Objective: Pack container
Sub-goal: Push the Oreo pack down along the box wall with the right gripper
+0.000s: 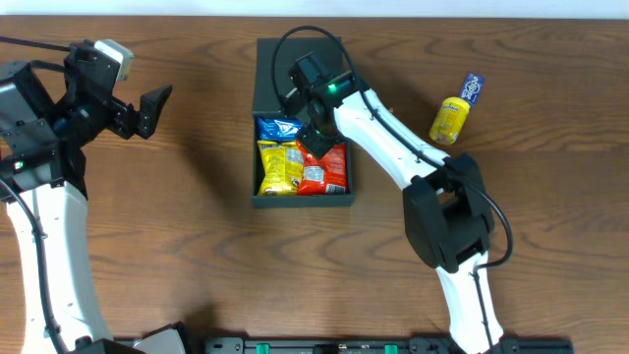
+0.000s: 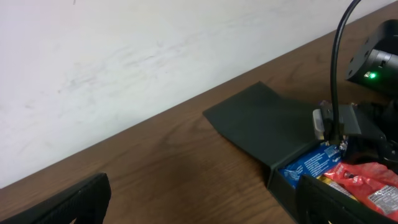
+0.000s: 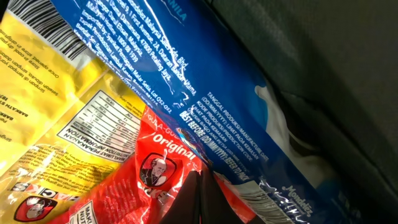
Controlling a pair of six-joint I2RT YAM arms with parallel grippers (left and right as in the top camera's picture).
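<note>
A brown wooden table [image 1: 177,246] carries a dark, roughly square box [image 1: 300,202], which sits at the middle of the table with its flat lid [image 2: 261,118] folded back and open on the far side. The white right arm [image 1: 393,138] reaches over the box from the near right and angles down into it. Its gripper [image 3: 199,193] is low inside the box, among the snacks. In the right wrist view its two dark fingers are pressed together with no gap showing, and their tips sit where the red packet [image 1: 324,169] meets the blue packet [image 1: 278,128]. Whether they pinch any foil cannot be told. The left arm [image 1: 49,226] stands well to the left of the box, with its gripper [image 1: 149,106] turned toward the box and raised off the table. Its fingers [image 2: 62,199] are spread wide and hold nothing. Three packets fill the box: the blue one lies closest to the lid, a yellow packet [image 1: 278,167] is in the near left corner, and the red one is in the near right corner, touching both. Outside the box and well to its right, a yellow can [image 1: 450,120] lies on the wood with a small blue sachet [image 1: 473,87] just beside its far end.
</note>
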